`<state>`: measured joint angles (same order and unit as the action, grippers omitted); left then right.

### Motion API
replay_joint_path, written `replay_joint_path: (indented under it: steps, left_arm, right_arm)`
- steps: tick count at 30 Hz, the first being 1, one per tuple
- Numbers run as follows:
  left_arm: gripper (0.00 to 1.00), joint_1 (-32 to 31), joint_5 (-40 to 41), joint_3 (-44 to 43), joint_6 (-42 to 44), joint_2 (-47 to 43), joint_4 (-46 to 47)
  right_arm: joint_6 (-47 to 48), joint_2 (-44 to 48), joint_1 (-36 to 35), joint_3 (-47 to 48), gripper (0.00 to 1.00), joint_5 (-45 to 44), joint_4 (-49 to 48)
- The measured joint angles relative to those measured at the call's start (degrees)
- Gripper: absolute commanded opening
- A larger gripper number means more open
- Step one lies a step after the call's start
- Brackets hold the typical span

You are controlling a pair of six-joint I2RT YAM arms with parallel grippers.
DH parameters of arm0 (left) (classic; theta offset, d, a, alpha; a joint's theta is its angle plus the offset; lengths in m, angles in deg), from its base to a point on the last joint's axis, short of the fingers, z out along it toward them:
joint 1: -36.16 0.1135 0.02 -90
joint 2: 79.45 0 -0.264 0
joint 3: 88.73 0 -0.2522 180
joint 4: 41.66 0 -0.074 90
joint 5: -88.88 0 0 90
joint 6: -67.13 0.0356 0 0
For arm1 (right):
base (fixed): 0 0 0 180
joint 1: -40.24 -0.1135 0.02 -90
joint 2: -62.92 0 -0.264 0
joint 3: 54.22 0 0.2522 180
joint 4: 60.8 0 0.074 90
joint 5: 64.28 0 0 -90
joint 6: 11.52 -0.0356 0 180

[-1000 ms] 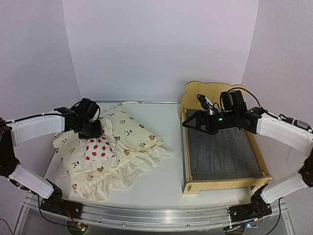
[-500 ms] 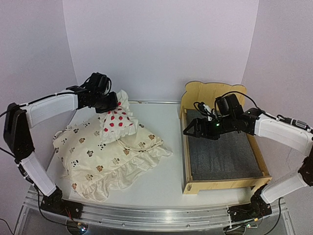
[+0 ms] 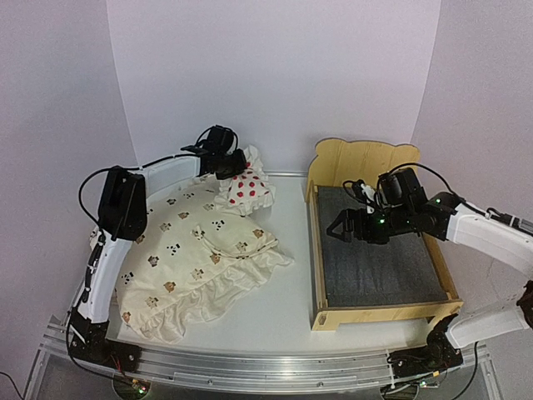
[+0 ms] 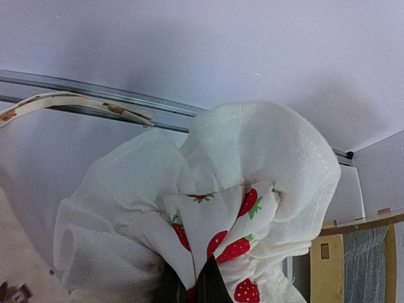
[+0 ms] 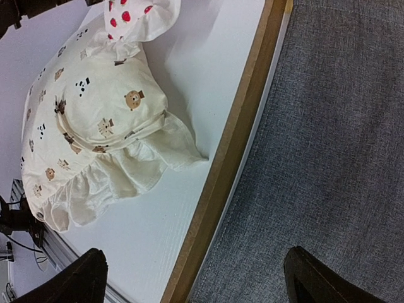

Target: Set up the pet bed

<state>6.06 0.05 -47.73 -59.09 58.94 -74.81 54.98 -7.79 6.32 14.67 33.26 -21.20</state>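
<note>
At the table's (image 3: 287, 212) far edge the left gripper (image 3: 239, 164) pinches the pillow (image 3: 247, 192), likely bed-bound; the right gripper (image 3: 336, 227) hovers wide over the bed (image 3: 316, 267).

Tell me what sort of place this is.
Likely a robot lab cell, not a home: plain white backdrop walls, a white tabletop edged by an aluminium rail, and a light plywood pet bed as prop.

One pet bed (image 3: 360, 158), one strawberry pillow (image 3: 244, 189) and one ruffled cover (image 3: 191, 258).

walls (image 3: 275, 75): plain pale lilac | table (image 3: 283, 292): white top, metal rail (image 3: 250, 364) at near edge | light: even
</note>
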Motion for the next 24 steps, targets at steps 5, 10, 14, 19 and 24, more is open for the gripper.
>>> replay_joint_path:
  steps: [5, 10, 14, 19, 24]
  left_arm:
    - [0.0, 1.53, -3.72, -2.51, -3.49, 5.68, 5.58]
    - [0.45, 3.77, -4.72, -4.08, -5.04, 9.01, 10.46]
    - [0.98, 4.82, -4.47, -4.53, -4.12, 10.03, 10.99]
    - [1.0, 4.67, -3.02, -2.38, -1.42, 7.99, 10.21]
    - [1.0, 4.28, 1.16, -0.66, 2.79, 2.52, 3.49]
  right_arm:
    - [-0.15, 0.87, 0.0, -0.86, 0.98, -1.03, 0.84]
    - [-0.16, 0.86, 0.0, -0.94, 0.98, -1.52, 1.22]
    - [-0.13, 0.02, 0.0, -0.93, 0.98, -1.46, 1.26]
    - [-0.11, -2.94, 0.0, 0.35, 0.98, -0.92, 2.03]
    - [0.12, -5.56, -0.02, 3.34, 0.98, 0.77, 2.19]
